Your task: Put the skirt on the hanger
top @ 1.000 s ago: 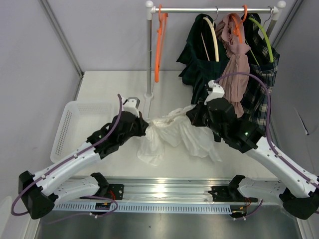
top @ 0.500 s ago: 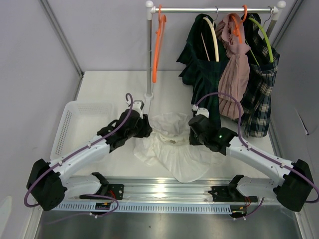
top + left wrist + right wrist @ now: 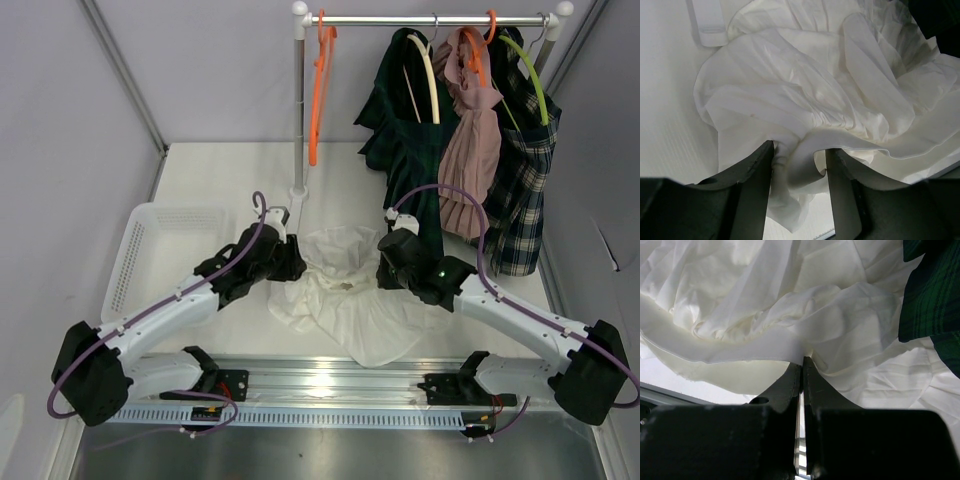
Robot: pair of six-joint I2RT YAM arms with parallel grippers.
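Observation:
The white skirt (image 3: 350, 300) lies crumpled on the table between both arms. My left gripper (image 3: 292, 262) sits at its left edge, open. In the left wrist view a fold of the skirt (image 3: 805, 85) hangs loosely between the parted fingers (image 3: 762, 160) of the left gripper (image 3: 799, 147). My right gripper (image 3: 385, 268) is at the skirt's right side. In the right wrist view the right gripper (image 3: 802, 360) is shut on the skirt's waistband (image 3: 740, 347). An empty orange hanger (image 3: 318, 90) hangs at the left end of the rail.
A white basket (image 3: 150, 250) stands at the left. The rack's pole (image 3: 298, 110) and foot (image 3: 297, 192) rise just behind the skirt. Dark green (image 3: 395, 130), pink (image 3: 472, 140) and plaid (image 3: 525, 180) garments hang at the right, close to my right arm.
Both arms have come down and laid the lifted skirt on the table. The left gripper has opened and let go of the cloth. The right one stays shut on it.

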